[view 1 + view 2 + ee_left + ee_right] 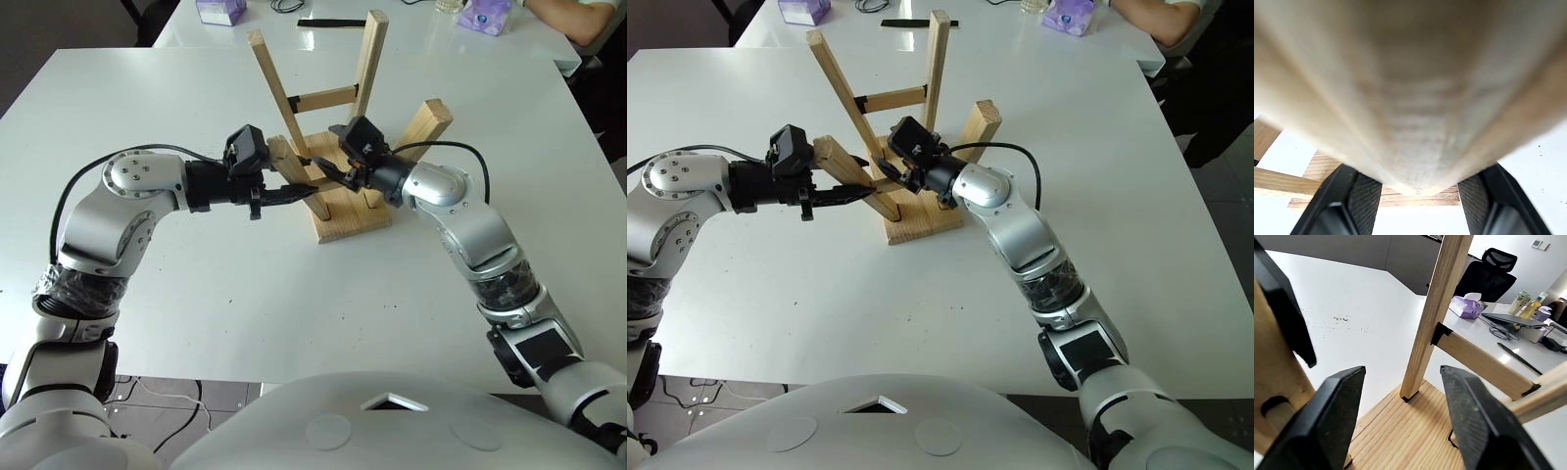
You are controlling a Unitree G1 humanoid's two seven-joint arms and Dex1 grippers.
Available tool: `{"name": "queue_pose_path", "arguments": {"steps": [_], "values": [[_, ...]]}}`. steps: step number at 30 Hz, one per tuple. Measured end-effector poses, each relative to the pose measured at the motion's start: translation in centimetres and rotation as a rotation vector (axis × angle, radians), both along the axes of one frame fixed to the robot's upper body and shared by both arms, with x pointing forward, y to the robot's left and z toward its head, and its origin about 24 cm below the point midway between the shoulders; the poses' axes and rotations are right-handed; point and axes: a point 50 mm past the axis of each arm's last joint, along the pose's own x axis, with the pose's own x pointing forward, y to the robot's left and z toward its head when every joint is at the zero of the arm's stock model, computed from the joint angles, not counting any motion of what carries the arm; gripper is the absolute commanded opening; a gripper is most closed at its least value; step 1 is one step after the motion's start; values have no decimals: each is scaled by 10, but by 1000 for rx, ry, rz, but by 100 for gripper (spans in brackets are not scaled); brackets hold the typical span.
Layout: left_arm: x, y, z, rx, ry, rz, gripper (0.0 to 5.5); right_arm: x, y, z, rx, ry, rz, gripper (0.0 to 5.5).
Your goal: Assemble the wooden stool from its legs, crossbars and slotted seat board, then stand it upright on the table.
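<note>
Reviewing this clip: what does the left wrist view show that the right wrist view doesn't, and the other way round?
Left wrist view: a pale wooden stool leg clamped in the left claw, very close to the lens. Right wrist view: the open, empty right claw facing an upright wooden leg seated in its slot, an attached wooden crossbar, a purple tissue box and a black office chair. Both: the slotted wooden seat board on the white table.

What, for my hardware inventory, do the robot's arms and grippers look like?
The left arm and right arm have glossy silver rounded shells, a dark mesh-wrapped band near each elbow and a loose black cable running toward each wrist. The left gripper and right gripper are black, each with a boxy camera housing and two wedge-shaped fingers with textured pads.
</note>
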Motion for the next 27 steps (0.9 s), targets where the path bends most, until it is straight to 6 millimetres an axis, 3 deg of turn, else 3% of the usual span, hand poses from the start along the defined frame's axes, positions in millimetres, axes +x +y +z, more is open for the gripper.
{"name": "queue_pose_path", "arguments": {"steps": [10, 16, 17, 20, 22, 23, 25, 27], "values": [[13, -13, -5, 20, 2, -3, 205, 6, -3, -2, -29, -52, -17, 283], [14, -15, -2, 20, -40, -2, 205, 1, -13, 3, 223, 194, 17, 283], [14, -14, 0, 16, -51, 3, 205, 0, -15, 13, 331, 233, 39, 283], [14, -14, -2, 14, -48, 13, 205, 5, -28, 98, 681, 71, 150, 283], [12, -14, -3, 13, -48, 17, 205, 7, -55, 152, 841, -94, 137, 283], [11, -13, -4, 14, -48, 18, 205, 8, -73, 170, 891, -167, 91, 283], [9, -12, -4, 19, -54, 23, 205, 15, -117, 190, 967, -265, -58, 283], [7, -10, -3, 24, -58, 27, 205, 25, -149, 190, 949, -337, -225, 283]]}}
